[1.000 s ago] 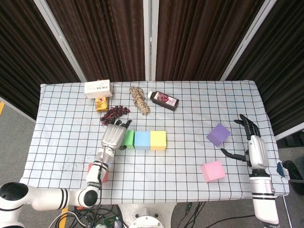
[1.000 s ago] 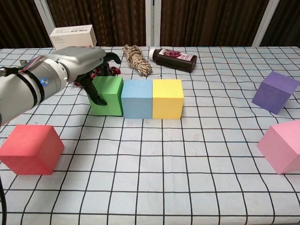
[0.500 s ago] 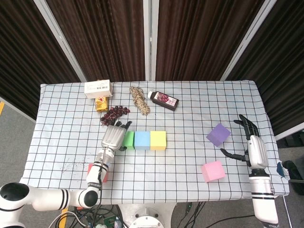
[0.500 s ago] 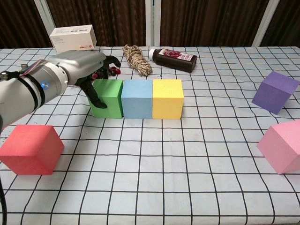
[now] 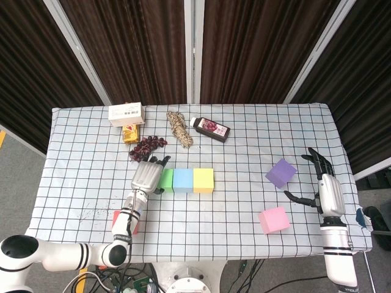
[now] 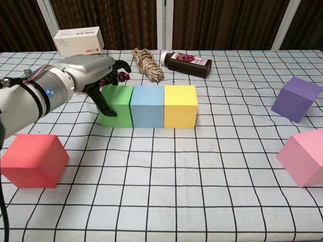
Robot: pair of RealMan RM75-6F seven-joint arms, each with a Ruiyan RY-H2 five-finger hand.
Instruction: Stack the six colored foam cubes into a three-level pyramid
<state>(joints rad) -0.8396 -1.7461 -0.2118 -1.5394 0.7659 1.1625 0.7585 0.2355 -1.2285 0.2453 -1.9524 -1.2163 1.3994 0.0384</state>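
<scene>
Three cubes are lined up in a row on the checked table (image 6: pixel 202 201), side by side and touching: the green cube (image 6: pixel 117 105), the blue cube (image 6: pixel 147 106) in the middle, and the yellow cube (image 6: pixel 180 105). The left hand (image 6: pixel 83 73) is placed at the outer side of the green cube, away from the blue cube. Its thumb is on the green cube's near face and its fingers are behind the far face, and the cube is held between them. The red cube (image 6: pixel 33 160) is set nearer the camera than the green cube, well apart. The purple cube (image 5: pixel 281 173) and pink cube (image 5: pixel 273 220) are found far past the yellow cube. The right hand (image 5: pixel 324 186) is seen beside the purple cube, fingers spread apart, nothing held.
</scene>
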